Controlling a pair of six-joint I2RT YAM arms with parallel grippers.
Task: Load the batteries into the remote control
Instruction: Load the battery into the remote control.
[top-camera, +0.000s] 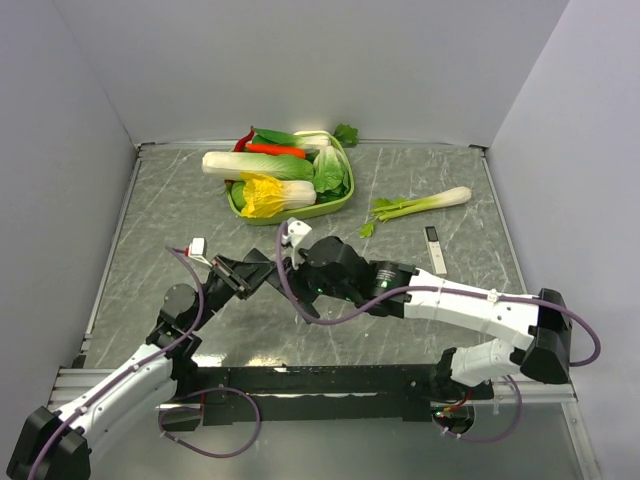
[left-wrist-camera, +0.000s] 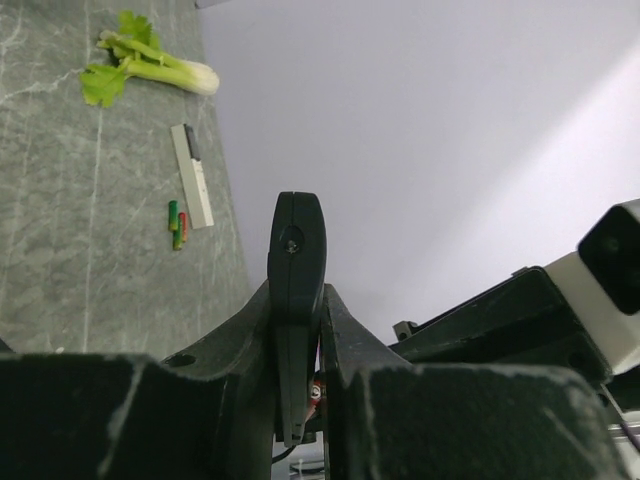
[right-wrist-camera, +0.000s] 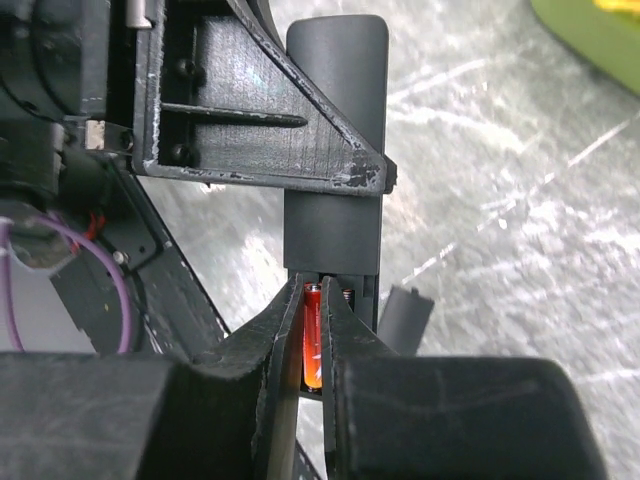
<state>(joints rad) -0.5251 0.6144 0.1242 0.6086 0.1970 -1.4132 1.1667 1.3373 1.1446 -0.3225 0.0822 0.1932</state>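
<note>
- The left gripper (left-wrist-camera: 297, 305) is clamped on the black remote control (left-wrist-camera: 297, 235), held edge-on.
- The right gripper (right-wrist-camera: 313, 297) pinches a red battery (right-wrist-camera: 312, 350) at the remote's end, seemingly inside its slot.
- Spare batteries (left-wrist-camera: 176, 224) lie on the desk (left-wrist-camera: 60, 250), well beyond the left gripper.

Left arm (top-camera: 120, 390), right arm (top-camera: 470, 300): white moulded link shells, black joint housings (top-camera: 548, 345). Thin purple cables (top-camera: 201, 300) run along both, looping at 7 and 5 o'clock. Matte black plastic fingers (right-wrist-camera: 285, 375), edges chipped pale, screw holes (right-wrist-camera: 180, 68) at 10 o'clock.
</note>
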